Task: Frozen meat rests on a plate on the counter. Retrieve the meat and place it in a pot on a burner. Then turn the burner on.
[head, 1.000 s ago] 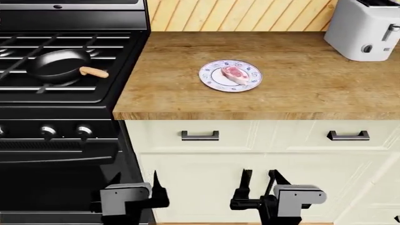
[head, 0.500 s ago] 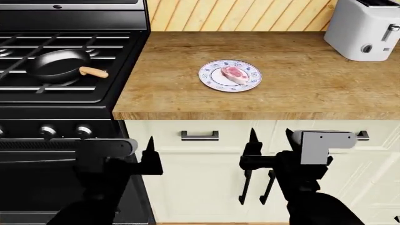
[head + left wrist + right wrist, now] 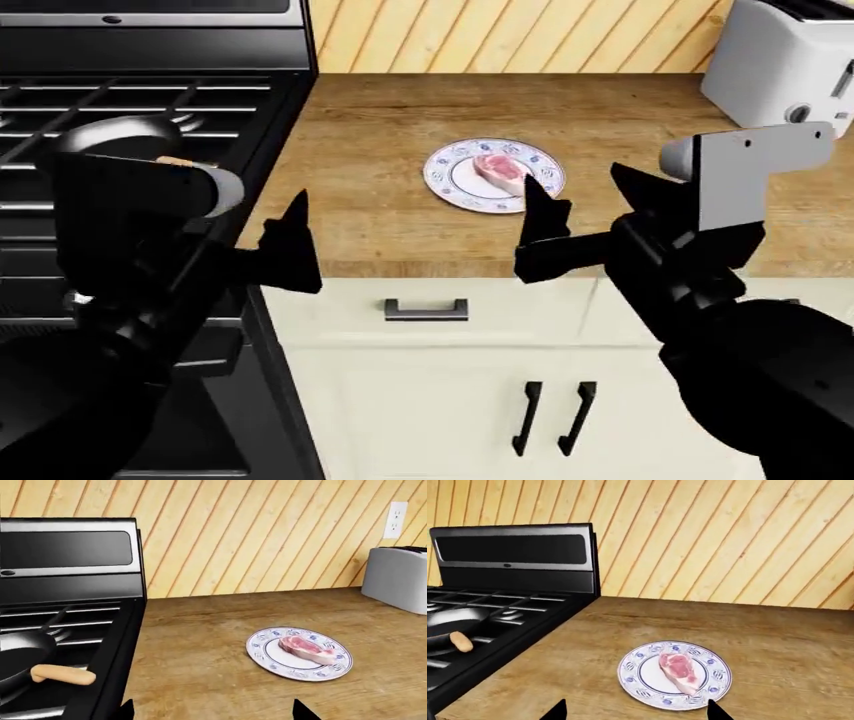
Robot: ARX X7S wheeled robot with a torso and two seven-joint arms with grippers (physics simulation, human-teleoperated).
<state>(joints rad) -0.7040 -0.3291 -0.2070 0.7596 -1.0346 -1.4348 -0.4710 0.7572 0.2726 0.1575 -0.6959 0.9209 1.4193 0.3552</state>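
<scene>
reaching for the meat (image 3: 503, 167) on the plate (image 3: 454, 185), mid-tabletop (image 3: 374, 220), calls for lowering the right gripper (image 3: 561, 225), spread wide and empty, squarely over the slab. the left gripper (image 3: 296, 245) is also wide, holding nothing. both wrist views clearly show the pot (image 3: 17, 657) on the stove.

Place: a home kitchen, simulated.
Cooking: black gas stove (image 3: 147, 110) with grate bars and a pan (image 3: 20, 657) on it.
Worktop: wood-plank counter (image 3: 400, 235) over cream cabinets (image 3: 427, 400) with black handles.
Wall: slanted light wood panelling (image 3: 267, 535) with a power outlet (image 3: 395, 519).
Appliance: silver toaster (image 3: 781, 70) on the counter.
</scene>
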